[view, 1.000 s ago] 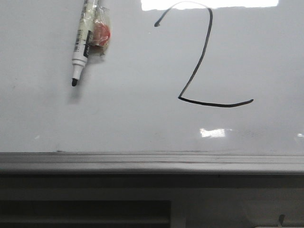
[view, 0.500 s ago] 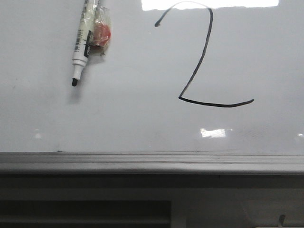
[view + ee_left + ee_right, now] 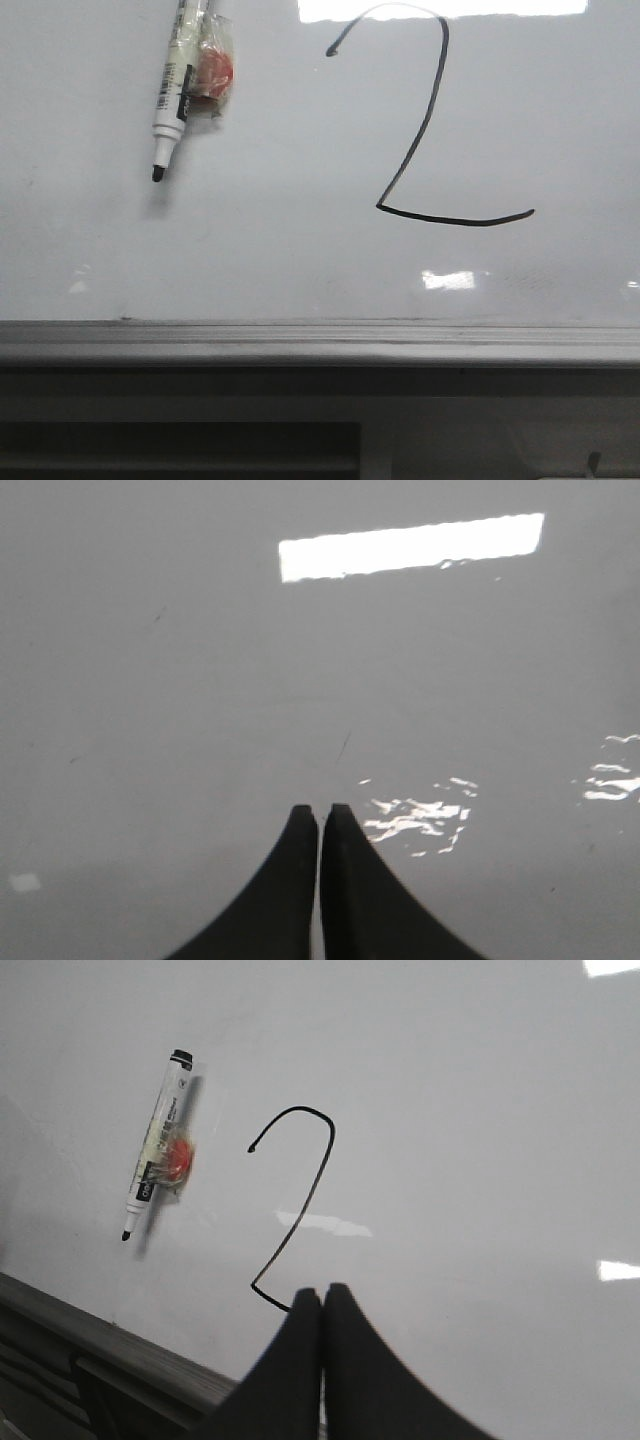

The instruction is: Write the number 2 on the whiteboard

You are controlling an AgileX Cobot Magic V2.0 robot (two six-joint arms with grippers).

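Note:
The number 2 (image 3: 425, 120) is drawn in thin black line on the whiteboard (image 3: 300, 260), right of centre in the front view. It also shows in the right wrist view (image 3: 305, 1190), its base partly hidden behind the fingers. An uncapped white marker (image 3: 170, 95) with an orange-red lump taped to it lies on the board at the upper left; it shows in the right wrist view too (image 3: 155, 1160). My right gripper (image 3: 322, 1293) is shut and empty above the 2's base. My left gripper (image 3: 320, 811) is shut and empty over bare board. Neither gripper shows in the front view.
The board's grey metal frame (image 3: 320, 340) runs along the near edge, with a dark shelf or gap below it (image 3: 180, 445). The frame also shows in the right wrist view (image 3: 110, 1350). Ceiling-light reflections lie on the board (image 3: 410, 548).

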